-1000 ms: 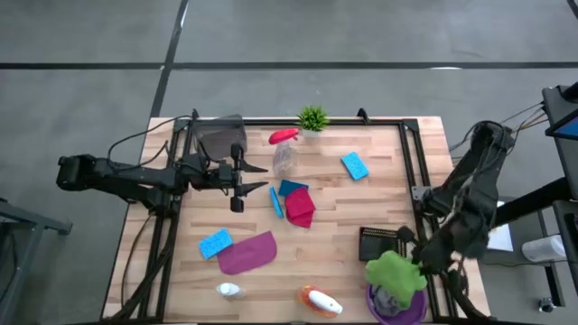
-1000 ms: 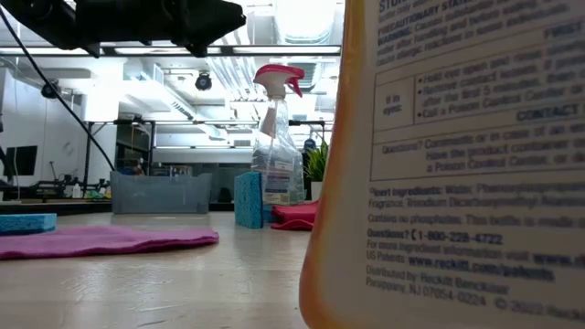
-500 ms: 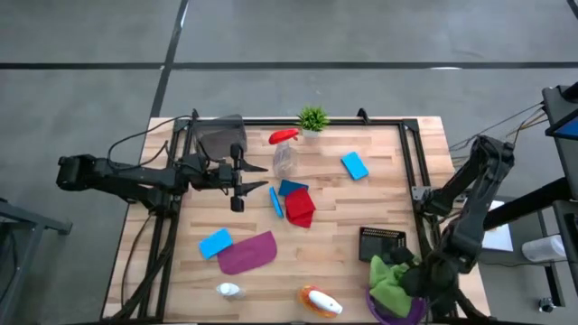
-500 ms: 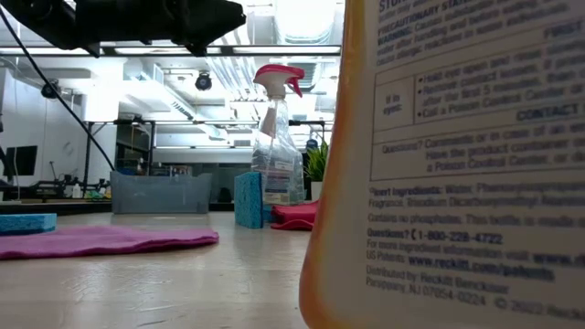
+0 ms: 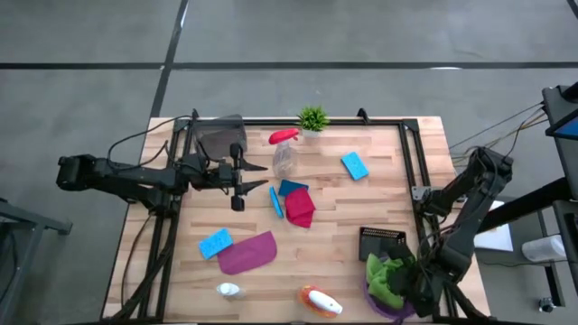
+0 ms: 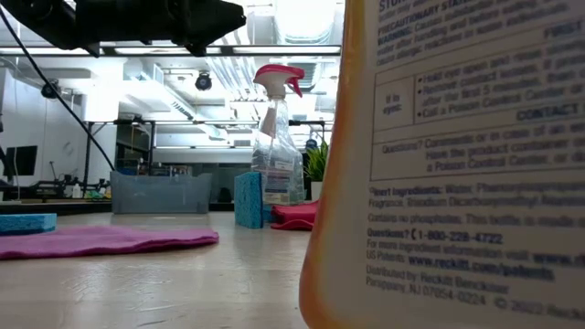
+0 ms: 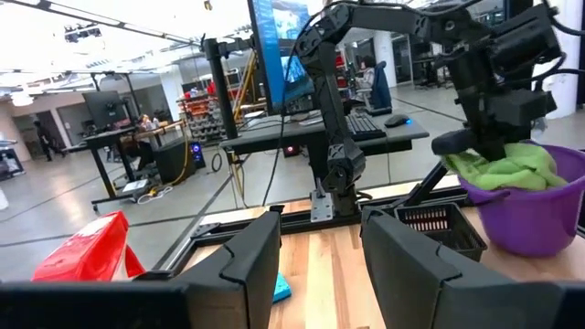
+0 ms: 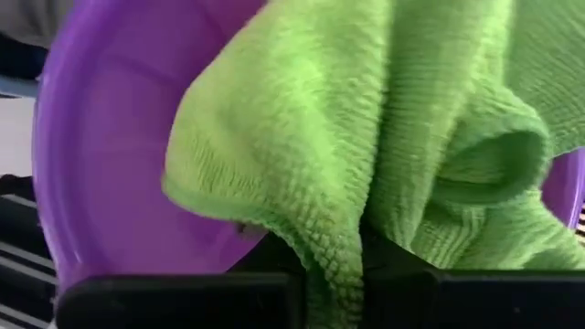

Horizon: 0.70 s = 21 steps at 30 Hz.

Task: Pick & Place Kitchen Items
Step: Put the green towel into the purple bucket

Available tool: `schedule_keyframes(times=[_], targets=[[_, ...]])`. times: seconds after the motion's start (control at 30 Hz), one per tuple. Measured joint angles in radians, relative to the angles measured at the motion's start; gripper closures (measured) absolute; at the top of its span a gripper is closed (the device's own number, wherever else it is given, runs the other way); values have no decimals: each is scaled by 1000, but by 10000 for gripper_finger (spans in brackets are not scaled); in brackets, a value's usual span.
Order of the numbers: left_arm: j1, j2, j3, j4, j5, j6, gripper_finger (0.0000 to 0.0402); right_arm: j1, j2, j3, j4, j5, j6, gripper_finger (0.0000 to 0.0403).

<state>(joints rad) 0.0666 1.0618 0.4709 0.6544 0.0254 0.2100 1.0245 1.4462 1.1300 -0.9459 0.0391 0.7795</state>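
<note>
Green cloth [image 5: 386, 273] hangs bunched in the right end effector [image 5: 408, 282], whose fingers pinch a fold of it, low over the purple bowl [image 5: 391, 304] at the near right corner of the table [image 5: 343, 230]; in the right wrist view the cloth [image 8: 384, 155] drapes against the bowl's inner wall [image 8: 110, 174]. A black rack [image 5: 383, 243] lies just beside the bowl. The left end effector [image 5: 257, 177] hovers above the table's left half with its fingers partly open and nothing between them (the left wrist view shows the two dark fingers [image 7: 239, 265] apart). Near the middle, a magenta cloth [image 5: 300, 208] touches a blue sponge [image 5: 275, 200] standing on edge, and a red-topped clear bottle [image 5: 284, 149] lies beside a small plant [image 5: 312, 118] at the far edge. A second sponge [image 5: 355, 165] rests right of that bottle. Toward the near left, a third sponge [image 5: 215, 243] sits just beside a purple cloth [image 5: 247, 254]. A white bottle [image 5: 228, 290] and an orange bottle [image 5: 320, 301] lie at the near edge. A grey bin stands at the far left corner.
</note>
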Motion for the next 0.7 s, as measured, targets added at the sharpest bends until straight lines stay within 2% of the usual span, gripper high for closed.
schedule_keyframes(times=[0.13, 0.33, 0.53, 0.7], targets=[[0, 0, 0, 0, -4, 2, 246, 0, 30, 67, -70, 33, 0, 368], [0, 0, 0, 0, -4, 1, 246, 1, 72, 137, -98, 76, 0, 263], [0, 0, 0, 0, -4, 1, 246, 7, 100, 171, -102, -1, 37, 157], [0, 0, 0, 0, -4, 1, 246, 25, 89, 186, -107, -35, 111, 117]])
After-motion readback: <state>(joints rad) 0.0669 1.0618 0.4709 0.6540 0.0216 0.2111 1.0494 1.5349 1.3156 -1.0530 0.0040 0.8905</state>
